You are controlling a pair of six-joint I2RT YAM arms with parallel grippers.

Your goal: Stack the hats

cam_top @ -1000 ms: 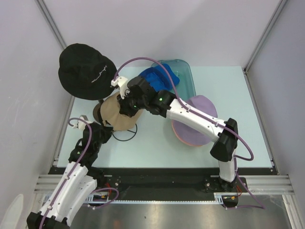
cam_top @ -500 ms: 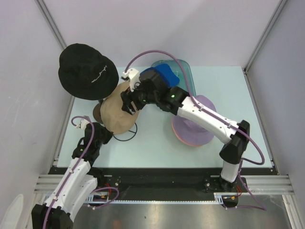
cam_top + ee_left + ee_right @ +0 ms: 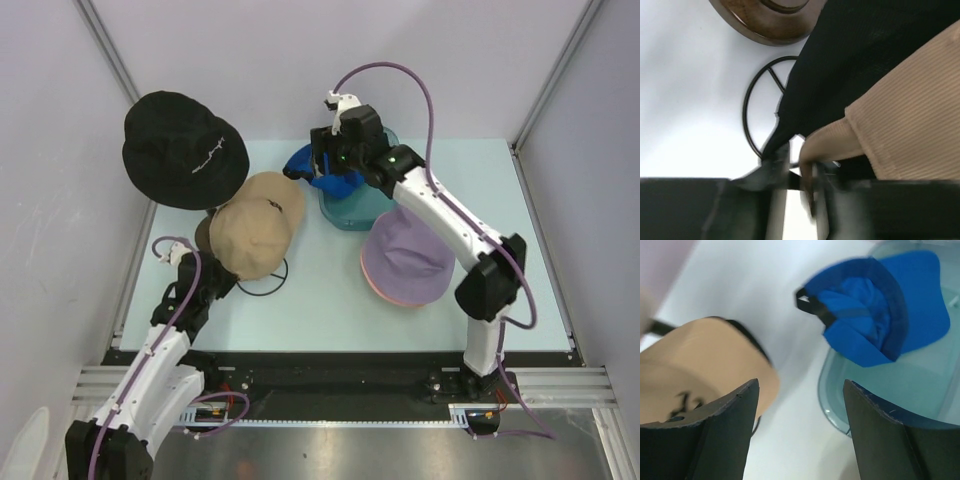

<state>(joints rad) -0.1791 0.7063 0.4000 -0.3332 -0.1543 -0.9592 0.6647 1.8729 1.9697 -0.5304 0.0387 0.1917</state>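
Table (image 3: 330,290) | right hand (image 3: 800,385) released, moved to blue cap (image 3: 875,325) | left hand (image 3: 800,175) opening at tan cap (image 3: 255,235)

Pale blue-green table top (image 3: 330,300), boxed in by white panels on the left, far and right sides. Across the near edge, a silver aluminium rail (image 3: 330,385) over a black strip. At the far middle, a translucent teal tub (image 3: 372,200) with rounded corners, standing on the table. On the left side, a round dark brown disc (image 3: 765,22), part hidden. Just near of it, a thin black wire ring (image 3: 751,107) with spokes inside, flat on the surface, seemingly not touching the disc. Off the table at the near left corner, something cream (image 3: 25,440), cut by the frame edge.
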